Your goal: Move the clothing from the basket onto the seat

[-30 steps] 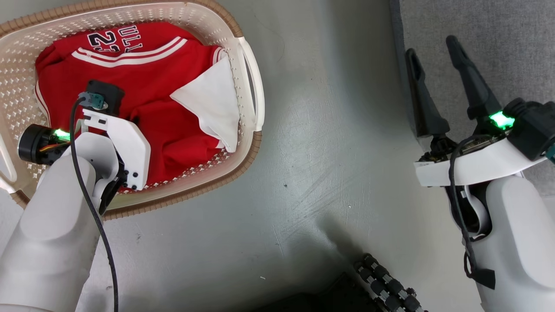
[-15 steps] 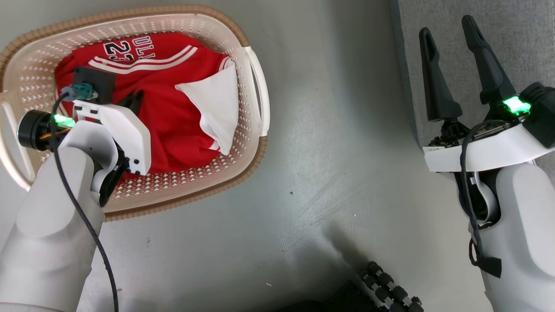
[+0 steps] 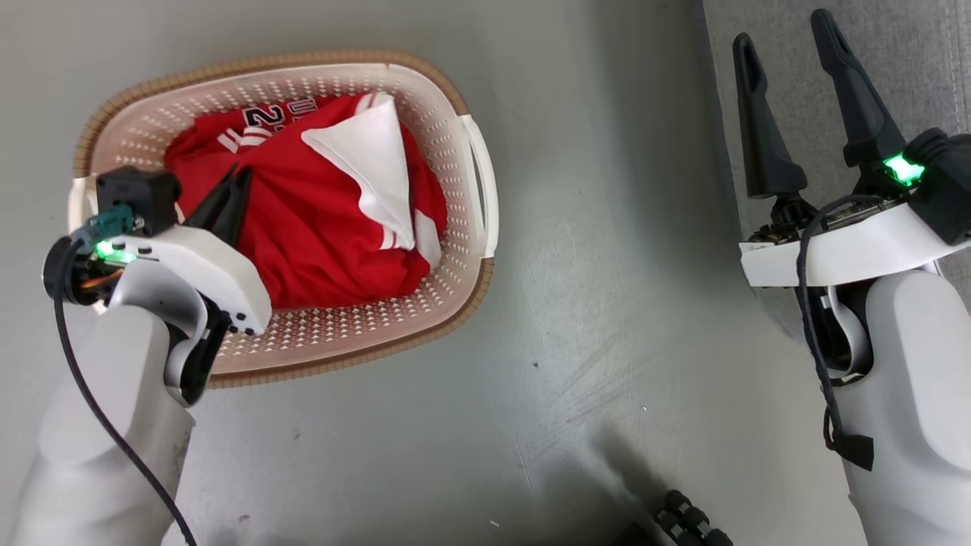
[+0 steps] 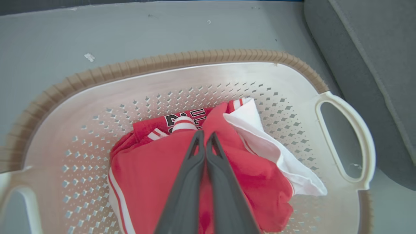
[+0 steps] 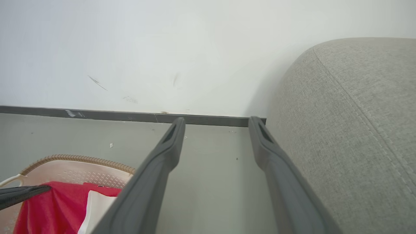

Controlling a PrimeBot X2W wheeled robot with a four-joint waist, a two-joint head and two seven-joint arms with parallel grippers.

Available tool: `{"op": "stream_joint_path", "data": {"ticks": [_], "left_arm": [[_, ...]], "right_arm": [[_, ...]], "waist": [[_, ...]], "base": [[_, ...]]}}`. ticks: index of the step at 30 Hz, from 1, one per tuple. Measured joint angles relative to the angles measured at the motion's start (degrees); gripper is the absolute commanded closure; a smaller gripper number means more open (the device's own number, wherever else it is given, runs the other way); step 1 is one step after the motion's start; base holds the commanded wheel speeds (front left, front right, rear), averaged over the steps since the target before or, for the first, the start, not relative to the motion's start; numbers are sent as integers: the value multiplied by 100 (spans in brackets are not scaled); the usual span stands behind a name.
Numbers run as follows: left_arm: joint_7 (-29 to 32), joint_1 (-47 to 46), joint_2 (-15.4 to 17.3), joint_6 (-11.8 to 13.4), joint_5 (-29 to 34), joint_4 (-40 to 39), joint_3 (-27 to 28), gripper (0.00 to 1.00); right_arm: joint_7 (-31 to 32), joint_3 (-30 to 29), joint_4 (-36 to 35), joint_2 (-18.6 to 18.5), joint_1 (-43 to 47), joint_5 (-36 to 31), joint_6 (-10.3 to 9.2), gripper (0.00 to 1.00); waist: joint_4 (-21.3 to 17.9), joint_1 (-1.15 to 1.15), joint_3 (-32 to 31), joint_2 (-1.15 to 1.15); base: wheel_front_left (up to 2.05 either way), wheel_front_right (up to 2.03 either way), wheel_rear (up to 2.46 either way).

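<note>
Now the left end effector [image 4: 204, 134] is clenched on the clothing [image 4: 146, 175], which is bunched mid-basket [image 4: 130, 68]. The seat [image 4: 383, 39] lies rightward, past the basket's handle edge, beside the released right end effector [image 3: 783, 29].

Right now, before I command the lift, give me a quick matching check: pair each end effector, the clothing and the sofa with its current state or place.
Column 1
1. left end effector
2. right end effector
3. red clothing
4. sofa

Column 2
A. open, holding nothing
B. grey, at the right edge of the head view
C. shut on red fabric
D. bunched up inside the basket

Pairs: 1-C, 2-A, 3-D, 4-B
</note>
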Motion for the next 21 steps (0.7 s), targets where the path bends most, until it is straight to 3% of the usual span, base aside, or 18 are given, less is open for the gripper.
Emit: {"op": "stream_joint_path", "data": {"ticks": [21], "left_arm": [[-1090, 936, -417, -97, -437, -643, 32, 100]], "right_arm": [[0, -133, 338, -8, 254, -502, 1, 0]], "waist": [[500, 0, -1187, 0]], "base": [[0, 0, 0]]}}
